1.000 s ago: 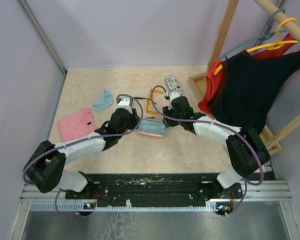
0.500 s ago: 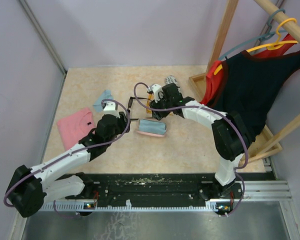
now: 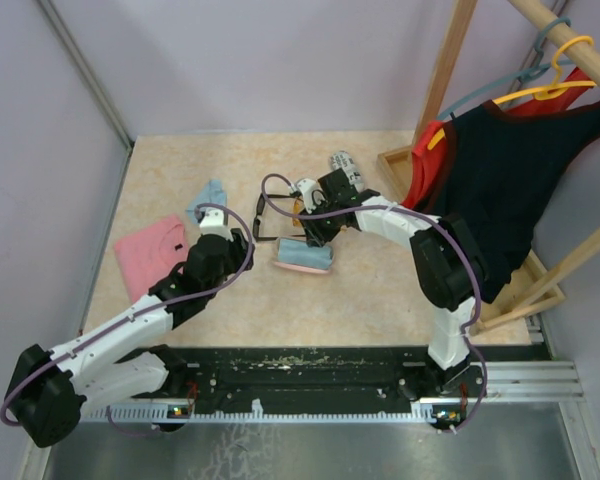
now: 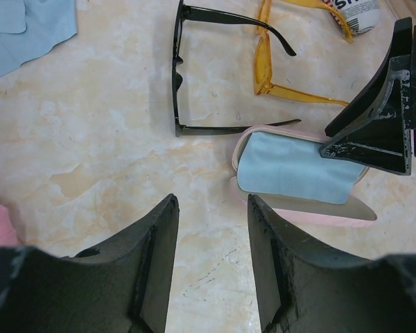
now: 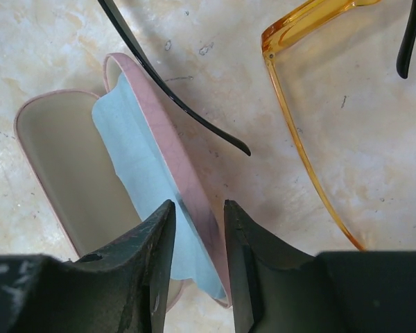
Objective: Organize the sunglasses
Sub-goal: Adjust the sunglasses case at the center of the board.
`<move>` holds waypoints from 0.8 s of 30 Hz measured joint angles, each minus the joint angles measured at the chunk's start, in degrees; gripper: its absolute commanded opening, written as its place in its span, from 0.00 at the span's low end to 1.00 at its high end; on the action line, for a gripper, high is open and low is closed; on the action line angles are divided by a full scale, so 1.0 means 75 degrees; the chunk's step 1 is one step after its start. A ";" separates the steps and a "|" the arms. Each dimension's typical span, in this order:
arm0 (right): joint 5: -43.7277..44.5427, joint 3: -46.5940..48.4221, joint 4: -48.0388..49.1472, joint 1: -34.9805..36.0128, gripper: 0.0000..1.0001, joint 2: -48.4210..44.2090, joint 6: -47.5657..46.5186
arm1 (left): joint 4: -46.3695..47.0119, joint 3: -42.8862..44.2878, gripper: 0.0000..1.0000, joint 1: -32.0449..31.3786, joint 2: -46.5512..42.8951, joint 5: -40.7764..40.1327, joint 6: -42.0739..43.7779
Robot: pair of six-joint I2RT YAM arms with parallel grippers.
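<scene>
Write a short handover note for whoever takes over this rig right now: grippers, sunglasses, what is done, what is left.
Left gripper: open and empty, over bare table short of the black sunglasses.
Right gripper: jaws straddle the rim of the open pink case; grip unclear.
Black sunglasses and orange sunglasses lie side by side on the table, arms unfolded, just beyond the case.
Done: case open, a blue cloth lying in it.
Left: probably fold both pairs and put them away; neither is held.

Before me: black sunglasses, translucent orange sunglasses, pink case with pale blue cloth, marbled beige surface.
</scene>
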 measured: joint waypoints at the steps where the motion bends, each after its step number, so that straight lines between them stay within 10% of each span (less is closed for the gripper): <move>1: -0.0006 0.0000 -0.0020 0.0000 0.32 0.0000 0.0003 | -0.0006 0.0000 0.51 0.0000 0.0000 0.0000 -0.0003; 24: 0.0291 -0.1396 0.0603 -0.0003 0.19 -0.0790 0.1443 | -0.0038 0.0000 0.51 0.0000 0.0000 0.0015 -0.0050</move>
